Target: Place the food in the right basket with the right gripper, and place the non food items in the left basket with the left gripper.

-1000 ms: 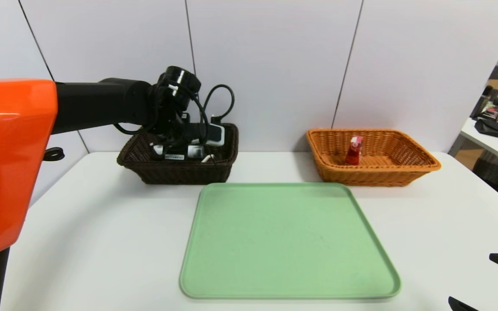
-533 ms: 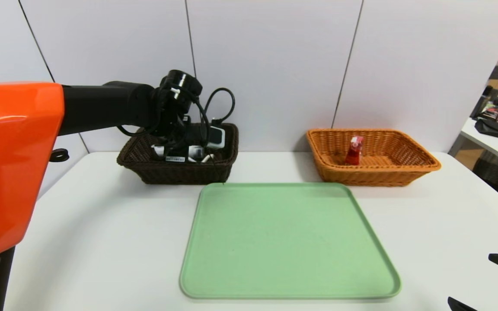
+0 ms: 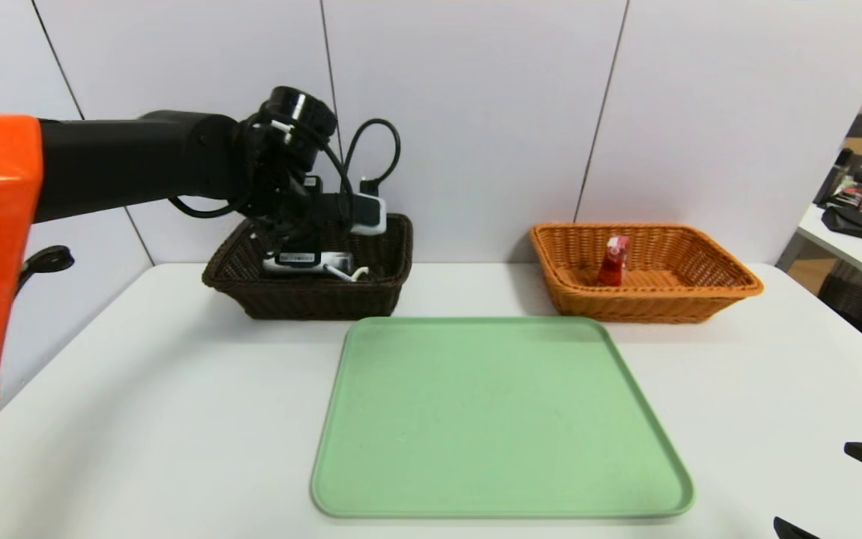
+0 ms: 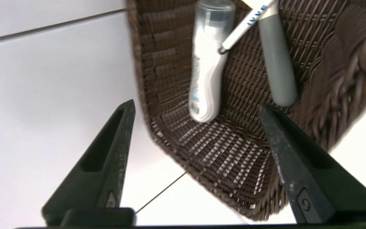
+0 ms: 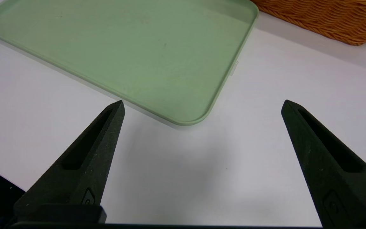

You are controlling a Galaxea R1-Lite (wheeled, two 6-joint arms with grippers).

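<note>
Head view: on our left, our left gripper is at the dark brown basket, fingers wide apart, holding nothing. We see a white tube, a white pen and a grey item inside. Next comes our green tray. Rightward, our orange-brown basket holds a red packet; our right gripper hangs wide open, gripping nothing, near the tray's corner.

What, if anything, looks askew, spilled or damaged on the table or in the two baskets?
Nothing stands out. In the dark basket, a white pen lies slanting with one end over a white bottle-like item, ordinary loose piling. The green tray shows no spill.
</note>
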